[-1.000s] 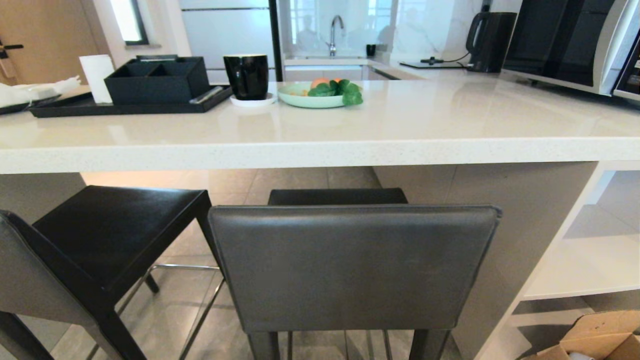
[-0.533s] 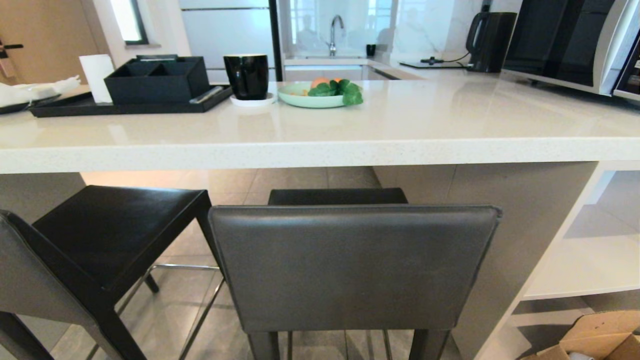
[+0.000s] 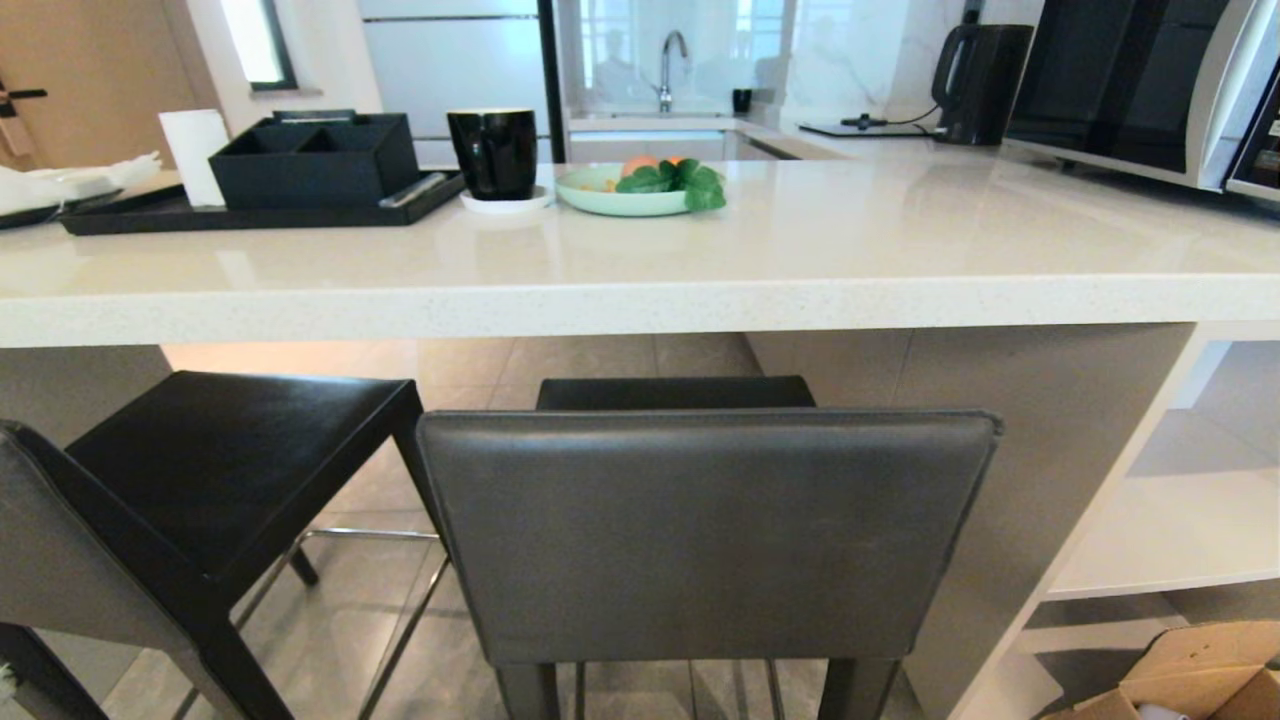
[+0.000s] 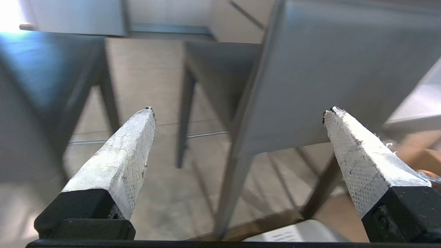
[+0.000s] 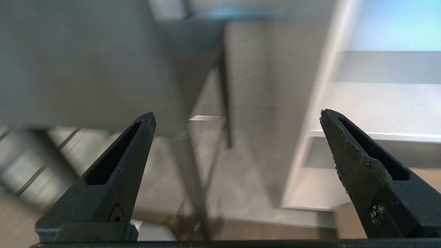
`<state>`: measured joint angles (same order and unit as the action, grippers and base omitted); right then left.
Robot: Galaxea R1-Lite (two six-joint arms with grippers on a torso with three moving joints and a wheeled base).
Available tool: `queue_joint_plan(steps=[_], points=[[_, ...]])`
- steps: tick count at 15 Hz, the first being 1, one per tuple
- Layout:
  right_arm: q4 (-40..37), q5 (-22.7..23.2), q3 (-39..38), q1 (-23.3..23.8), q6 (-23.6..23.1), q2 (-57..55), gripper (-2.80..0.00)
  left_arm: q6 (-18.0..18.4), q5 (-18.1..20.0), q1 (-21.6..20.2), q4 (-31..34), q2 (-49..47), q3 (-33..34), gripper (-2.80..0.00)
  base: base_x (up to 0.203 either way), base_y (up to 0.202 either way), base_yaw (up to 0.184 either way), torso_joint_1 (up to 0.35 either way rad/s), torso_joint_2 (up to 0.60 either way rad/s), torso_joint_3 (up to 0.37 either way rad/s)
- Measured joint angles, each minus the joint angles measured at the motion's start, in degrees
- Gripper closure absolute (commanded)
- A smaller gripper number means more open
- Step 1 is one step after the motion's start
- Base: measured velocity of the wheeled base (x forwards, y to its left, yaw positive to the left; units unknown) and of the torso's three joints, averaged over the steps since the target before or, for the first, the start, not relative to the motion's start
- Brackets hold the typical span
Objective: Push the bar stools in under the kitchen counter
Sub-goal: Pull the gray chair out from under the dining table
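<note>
While both arms are sitting below what my head camera takes in, I am watching each hand through its own wrist camera. My left hand [image 4: 239, 109] is standing spread wide, white-wrapped fingers [image 4: 117, 162] far apart and gripping nothing. Ahead of it, past the fingertips, the grey backrest of the nearer stool [image 4: 344, 79] is filling the space toward the right finger, with one slim leg running down between the two fingers; it is touching neither. Off beyond the left finger, the other stool [image 4: 41, 69] is showing its dark seat, blurred.

My right hand [image 5: 237, 115] is also gaping wide and carrying nothing, its black fingers [image 5: 113, 172] well apart. The same backrest is lying ahead toward its left finger, a thin leg is dropping between the fingers, and the white shelf [image 5: 375, 137] at the end of the bench is sitting beyond its right finger.

From the head camera, I am seeing the nearer stool [image 3: 700, 530] square in front of me, its seat partly under the edge of the white bench [image 3: 800, 250] and its backrest out clear of it. The second stool [image 3: 200, 480] is standing to its left, turned at an angle, seat mostly out from under the slab. A black tray [image 3: 240, 212], a black mug [image 3: 492, 150] and a green plate [image 3: 625, 198] are resting on the bench top.
</note>
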<state>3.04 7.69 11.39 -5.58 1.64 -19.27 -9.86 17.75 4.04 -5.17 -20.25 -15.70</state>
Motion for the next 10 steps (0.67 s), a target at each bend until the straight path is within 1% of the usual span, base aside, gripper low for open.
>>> queue_joint_plan(steps=[2, 4, 6, 8, 10], points=[[2.8, 4.2, 0.6, -0.7, 0.1, -4.6, -2.80, -1.8, 1.4, 3.3, -6.9, -6.0, -0.1, -2.80, 0.000, 0.000, 0.000, 0.000, 0.00, 0.000], [7.9, 8.9, 0.8, -1.2, 0.7, -9.9, -2.80, -3.4, 3.6, 7.5, -12.5, -10.8, -0.2, -2.80, 0.000, 0.000, 0.000, 0.000, 0.00, 0.000], [13.0, 12.9, 0.9, -1.3, 1.2, -15.9, -2.80, -4.1, 7.4, 8.6, -15.5, -13.7, 0.1, -2.80, 0.000, 0.000, 0.000, 0.000, 0.00, 0.000], [19.9, 14.5, 1.0, -1.3, 2.1, -22.9, -2.80, -4.2, 8.1, 8.8, -17.9, -16.7, 0.7, -2.80, 0.000, 0.000, 0.000, 0.000, 0.00, 0.000], [28.4, 17.6, 1.1, 0.0, 2.7, -29.6, -2.80, -4.2, 8.3, 8.8, -22.7, -20.0, 1.9, -2.80, 0.000, 0.000, 0.000, 0.000, 0.00, 0.000]])
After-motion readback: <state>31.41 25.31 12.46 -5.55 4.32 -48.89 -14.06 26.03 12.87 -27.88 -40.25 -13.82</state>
